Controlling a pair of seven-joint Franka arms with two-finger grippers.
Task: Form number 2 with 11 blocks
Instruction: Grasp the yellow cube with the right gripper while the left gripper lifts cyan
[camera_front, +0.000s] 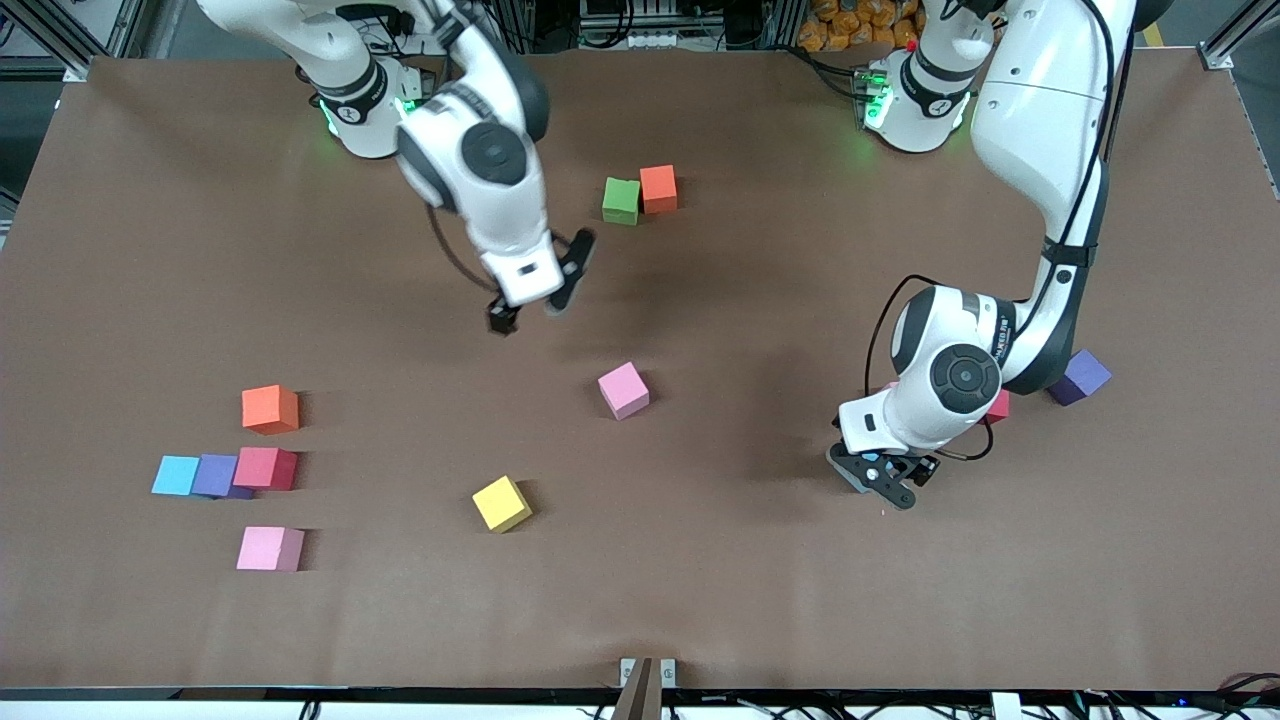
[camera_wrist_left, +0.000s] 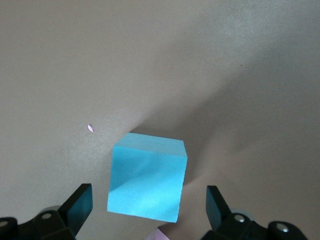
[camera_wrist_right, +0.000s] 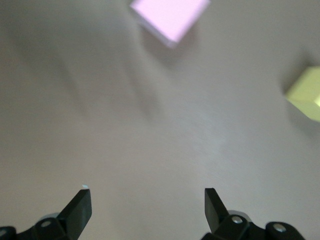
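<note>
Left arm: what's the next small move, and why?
Probably lower the left tool straight down and close on the blue block. The left wrist view shows its fingers open, one to each side of that block, which sits right next to another block on the table. The right tool, also open, hangs over bare table.
</note>
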